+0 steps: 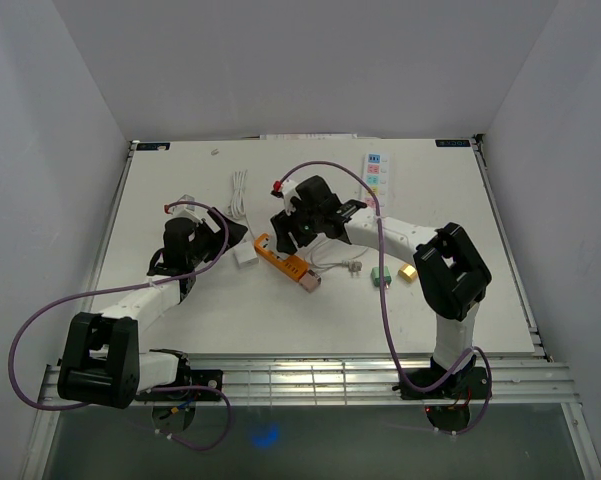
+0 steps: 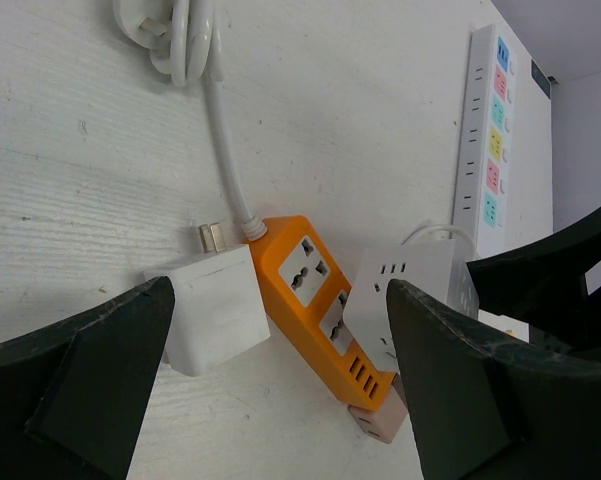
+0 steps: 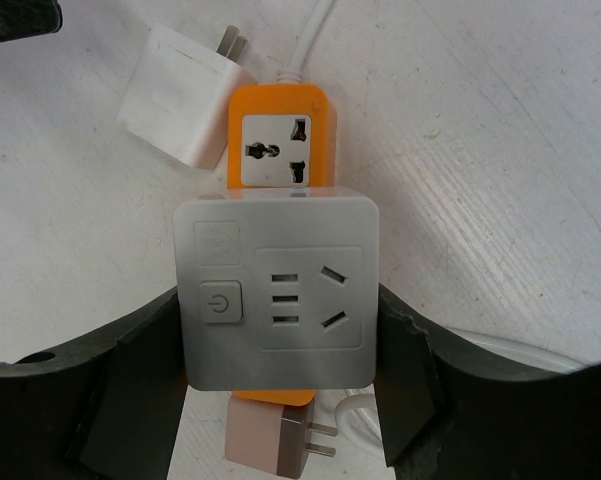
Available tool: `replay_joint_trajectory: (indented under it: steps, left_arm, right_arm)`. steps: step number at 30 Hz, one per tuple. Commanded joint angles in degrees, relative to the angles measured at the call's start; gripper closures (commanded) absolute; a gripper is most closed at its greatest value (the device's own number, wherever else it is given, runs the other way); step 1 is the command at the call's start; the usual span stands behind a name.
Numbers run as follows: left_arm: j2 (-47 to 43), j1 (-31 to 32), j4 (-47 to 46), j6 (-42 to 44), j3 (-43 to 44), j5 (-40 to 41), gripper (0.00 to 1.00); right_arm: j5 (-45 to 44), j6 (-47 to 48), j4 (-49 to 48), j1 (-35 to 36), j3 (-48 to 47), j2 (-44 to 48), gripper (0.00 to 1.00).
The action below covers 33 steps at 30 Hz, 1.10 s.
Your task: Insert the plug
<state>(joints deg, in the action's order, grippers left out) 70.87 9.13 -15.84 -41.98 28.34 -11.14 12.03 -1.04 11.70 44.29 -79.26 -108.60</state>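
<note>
My right gripper (image 3: 277, 372) holds the white cube plug (image 3: 277, 290) over the orange strip (image 3: 276, 140); misaligned pins could shove the strip sideways. My left gripper (image 2: 280, 290) stands wide, empty.

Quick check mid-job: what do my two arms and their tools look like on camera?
The left arm and right arm have white links with boxy black joints. A purple cable loops along each. The left tool and right tool have broad, matte black, wedge-shaped fingers.
</note>
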Motion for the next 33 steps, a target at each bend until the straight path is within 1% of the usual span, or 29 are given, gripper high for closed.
replay_joint_trajectory:
  steps: [1, 3, 11, 24, 33]
  left_arm:
    - [-0.56, 0.02, -0.51, 0.58, 0.40, -0.11, 0.02]
    - [-0.65, 0.02, -0.51, 0.58, 0.40, -0.11, 0.02]
    - [-0.38, -0.07, -0.60, 0.67, 0.49, -0.03, 0.02]
    - [-0.12, 0.01, -0.51, 0.76, 0.49, -0.11, 0.02]
    - [-0.12, 0.01, -0.51, 0.76, 0.58, -0.11, 0.02]
  right_arm:
    - [-0.69, 0.77, 1.83, 1.23, -0.98, 0.14, 0.85]
    - [-1.48, 2.43, 2.44, 1.67, -1.24, 0.05, 0.85]
    - [-4.12, 3.85, 4.11, 3.08, -2.03, 0.14, 0.85]
    - [-9.30, 4.03, 6.66, 3.78, -3.09, 0.58, 0.85]
    - [-9.22, 4.55, 7.10, 3.87, -3.97, 0.23, 0.85]
